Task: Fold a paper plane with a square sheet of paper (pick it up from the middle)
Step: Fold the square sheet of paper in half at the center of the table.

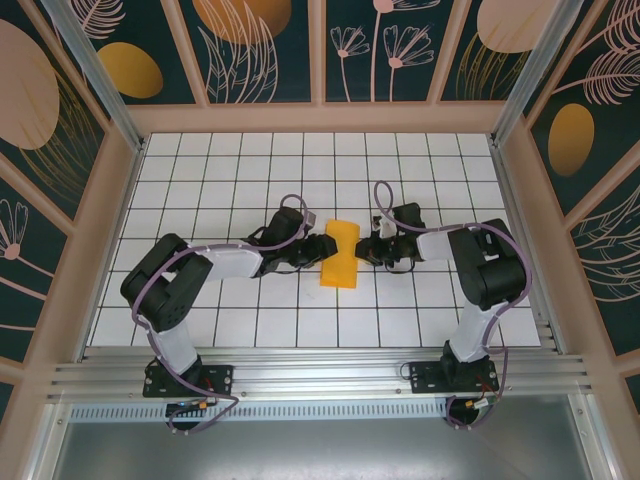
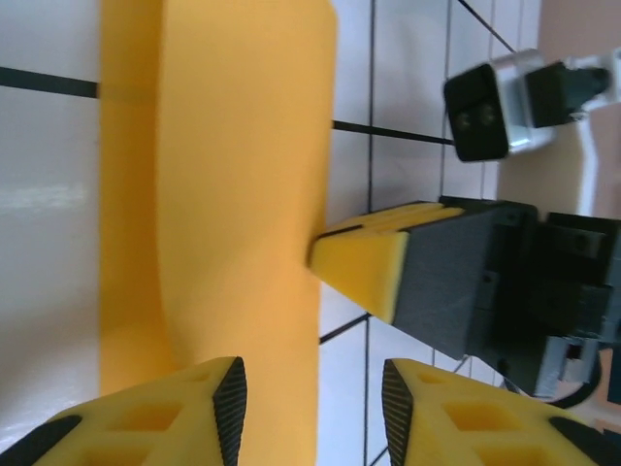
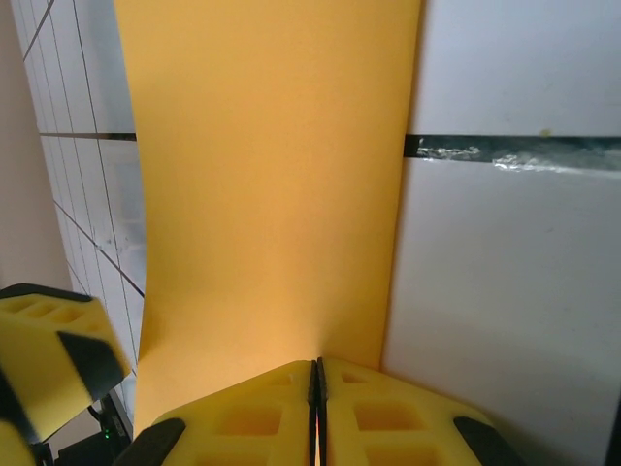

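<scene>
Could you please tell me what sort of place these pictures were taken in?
Probably a robot test booth rather than a home: a white grid-tiled table, patterned wall panels in a pale frame, and two arms bolted to a metal rail.

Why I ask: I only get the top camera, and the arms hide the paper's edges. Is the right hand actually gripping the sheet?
Observer: Yes. In the right wrist view the right hand is shut on the square sheet of paper, with the sheet's edge nipped at its tips.
Operator: And the left hand, has it got hold too?
Observer: No. In the left wrist view the left hand is open. The sheet's edge runs into the gap between its fingers, unclamped. I cannot tell whether either finger touches it.
</scene>
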